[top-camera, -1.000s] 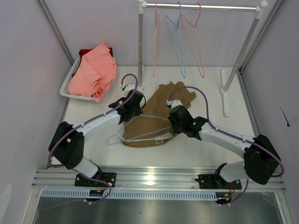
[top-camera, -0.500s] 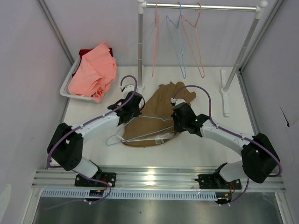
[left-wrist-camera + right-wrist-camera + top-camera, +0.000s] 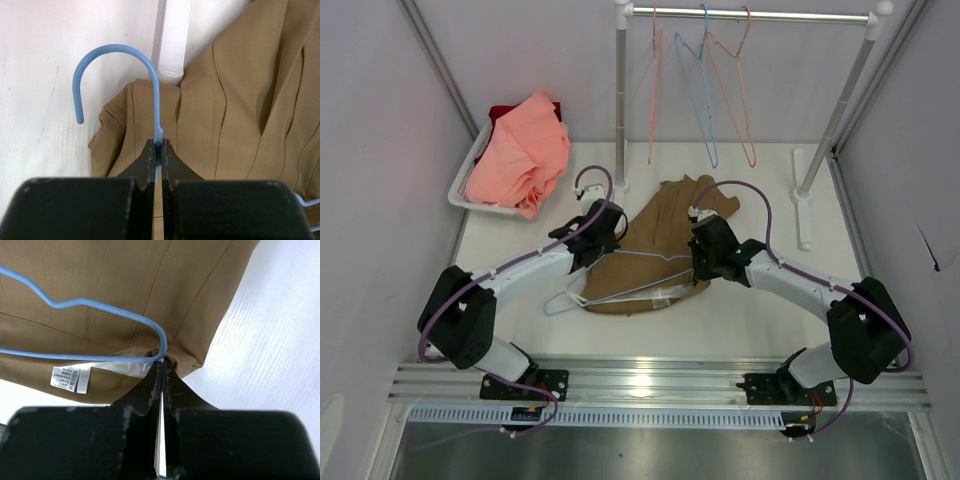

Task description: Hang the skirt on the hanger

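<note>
A tan-brown pleated fabric skirt (image 3: 660,220) lies flat near the middle of the white worktop (image 3: 770,200), between the two arms, with its waistband end toward the arm bases. On top of it lies the thin pale blue wire hanger (image 3: 156,95). The hanger's triangle stretches across the waistband end of the skirt, and one shoulder tip sticks out past the cloth on the left, over bare worktop.

The left pincer (image 3: 159,145) is pressed together on the hanger's neck, just below the curved hook. The hook arcs up and to the left beyond the fingertips, over the skirt's edge and the worktop. A white foot of the clothes rack lies just beyond the hook, and its end meets the skirt's edge.

The right pincer (image 3: 161,364) is closed to a thin slit on the corner of the skirt's waistband, right where the hanger's rounded shoulder bend ends. Whether the wire is caught along with the cloth cannot be told. Beside the tips a strip of white inner lining (image 3: 120,369) shows, with a small white printed label (image 3: 70,379) further along it.

At the far left corner a white plastic basket (image 3: 465,185) holds a crumpled salmon-pink garment (image 3: 520,150). Along the far edge stands a white clothes rack (image 3: 620,100), with spare pink and blue wire hangers (image 3: 705,110) on its rail.
</note>
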`<state>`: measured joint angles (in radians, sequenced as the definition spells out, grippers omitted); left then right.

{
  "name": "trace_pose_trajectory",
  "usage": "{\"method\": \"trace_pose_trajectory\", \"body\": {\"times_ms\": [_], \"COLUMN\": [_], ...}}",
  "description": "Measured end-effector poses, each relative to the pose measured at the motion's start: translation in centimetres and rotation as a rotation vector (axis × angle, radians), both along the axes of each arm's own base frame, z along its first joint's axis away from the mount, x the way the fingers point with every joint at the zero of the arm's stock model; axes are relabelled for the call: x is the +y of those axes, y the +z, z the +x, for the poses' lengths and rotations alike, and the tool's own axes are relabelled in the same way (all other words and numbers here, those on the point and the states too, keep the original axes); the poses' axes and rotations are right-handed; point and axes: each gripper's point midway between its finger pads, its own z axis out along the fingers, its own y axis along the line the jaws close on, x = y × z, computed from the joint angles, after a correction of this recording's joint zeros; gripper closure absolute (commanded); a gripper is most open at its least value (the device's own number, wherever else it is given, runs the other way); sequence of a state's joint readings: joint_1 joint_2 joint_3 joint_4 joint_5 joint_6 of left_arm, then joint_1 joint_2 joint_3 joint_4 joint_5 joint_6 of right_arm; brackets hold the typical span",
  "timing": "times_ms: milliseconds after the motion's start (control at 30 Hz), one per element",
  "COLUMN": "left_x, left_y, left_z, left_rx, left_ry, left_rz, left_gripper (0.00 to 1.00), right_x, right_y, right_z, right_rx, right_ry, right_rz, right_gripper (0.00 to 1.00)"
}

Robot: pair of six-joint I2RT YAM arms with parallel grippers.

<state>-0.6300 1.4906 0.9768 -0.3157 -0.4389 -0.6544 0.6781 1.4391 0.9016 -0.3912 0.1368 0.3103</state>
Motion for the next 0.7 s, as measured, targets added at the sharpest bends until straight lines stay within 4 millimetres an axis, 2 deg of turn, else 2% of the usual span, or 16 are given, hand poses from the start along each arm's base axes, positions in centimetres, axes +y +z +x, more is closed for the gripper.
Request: {"method": "trace_pose_trajectory", "body": {"times_ms": [467, 700], "left_x": [1.3, 1.6], "left_y": [-0.8, -0.4], "left_z": [-0.7, -0.7], "left_rx": [-0.016, -0.039], "left_ry": [0.029, 0.040], "left_rz": [0.029, 0.029], "left_gripper": [1.00, 1.00], "right_x": [0.4, 0.5], "right_y": [-0.5, -0.5], "right_z": [1.0, 1.3], "right_rx": [0.033, 0.035], "right_ry": [-0.020, -0.023], "right_rz": [0.014, 0.018], "right_gripper": [1.00, 1.00]}}
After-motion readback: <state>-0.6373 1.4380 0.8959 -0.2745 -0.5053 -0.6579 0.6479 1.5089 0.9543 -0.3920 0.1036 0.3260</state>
